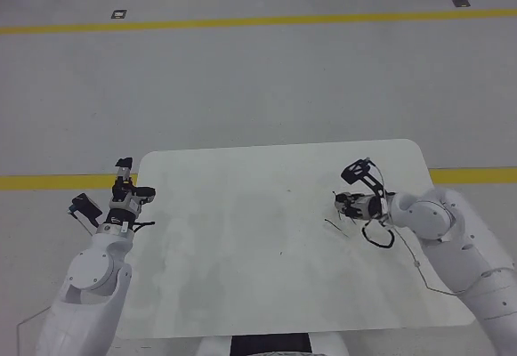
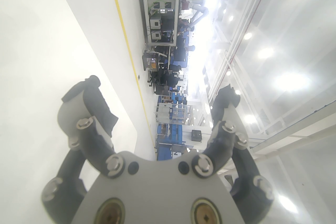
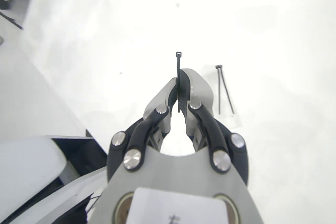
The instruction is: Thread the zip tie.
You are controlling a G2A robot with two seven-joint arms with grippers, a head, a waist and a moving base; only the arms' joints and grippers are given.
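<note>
**Right gripper point(image 3: 179, 86) pinches one zip tie, head free**

Closest to the right wrist camera, the right gripper is closed tight on a black zip tie point(image 3: 178, 63). The strap is pinched between the two pads and is held straight. Its small square head is seen poking out past the fingertips. Its thin tail is seen in the gap behind the pads. It is likely held this way so that the hole in the head is free for the tail to be pushed through.

Seen from above, this gripper is placed at about 3 o'clock on the white counter point(image 1: 240, 267). Two more thin black ties point(image 3: 218, 91) are laid flat on the counter just beside it, with their heads together. They are not touched by either gripper.

The left gripper point(image 2: 160, 86) is spread wide, and nothing is held in it. It is found at about 9 o'clock, at the counter's edge, well apart from the held tie. It is probably opened wide so that the tail can be taken. No loop is made yet, so the threading is judged not to be started.
</note>
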